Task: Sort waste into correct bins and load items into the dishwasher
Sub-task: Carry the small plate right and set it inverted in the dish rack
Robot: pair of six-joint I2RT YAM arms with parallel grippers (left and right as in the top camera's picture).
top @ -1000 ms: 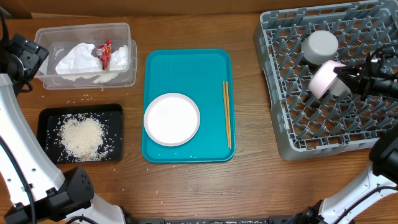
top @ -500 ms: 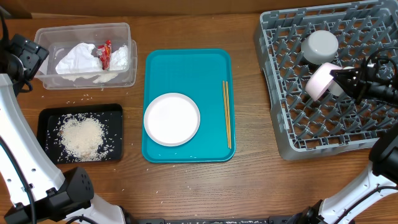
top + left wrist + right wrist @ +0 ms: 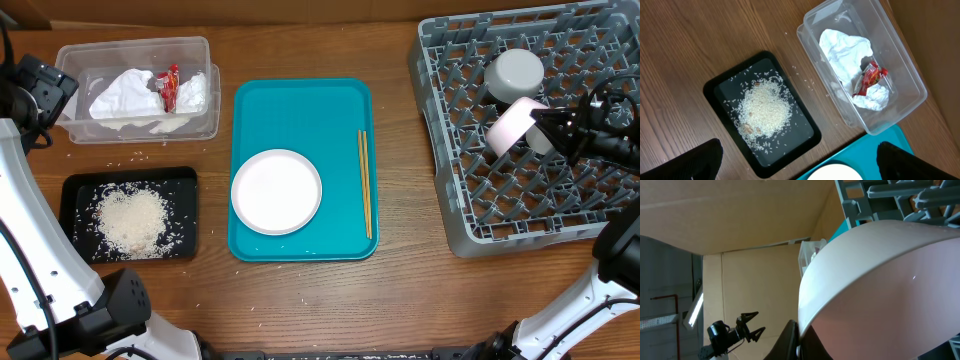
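Right end effector (image 3: 543, 120) is clenched on the rim of the pinkish-white bowl (image 3: 510, 126). The bowl is tilted on edge over the large square grey plastic dish rack (image 3: 560, 220).

Change over the last second: bowl and end effector creep a little toward the rack's left side. They now sit slightly nearer the pale grey-green bowl (image 3: 516, 72) at the rack's back. No release yet. Cannot tell whether the bowl's lower edge rests between pegs, since the bowl's underside fills the right wrist view.

Reading: this is the placing step, with the bowl being nudged to a peg slot. Seating and letting go remain.

Left of the rack, on the bench (image 3: 400, 300):
- The teal rectangular tray (image 3: 300, 105) carries the large white round plate (image 3: 276, 191) and the thin wooden chopsticks (image 3: 365, 185). Neither has shifted.

Farthest left from the rack:
- The clear rectangular plastic tub (image 3: 130, 44) holds the crumpled white paper napkin (image 3: 125, 95) and the small red sauce packet (image 3: 169, 88).
- The shallow black rectangular tray (image 3: 75, 185) holds the white rice grains (image 3: 130, 220). A few strays lie on the bench beside it.
- The left end effector (image 3: 800, 150) is spread wide above the tray and tub, grasping nothing.

Waste looks sorted. The white plate and chopsticks are still to load.
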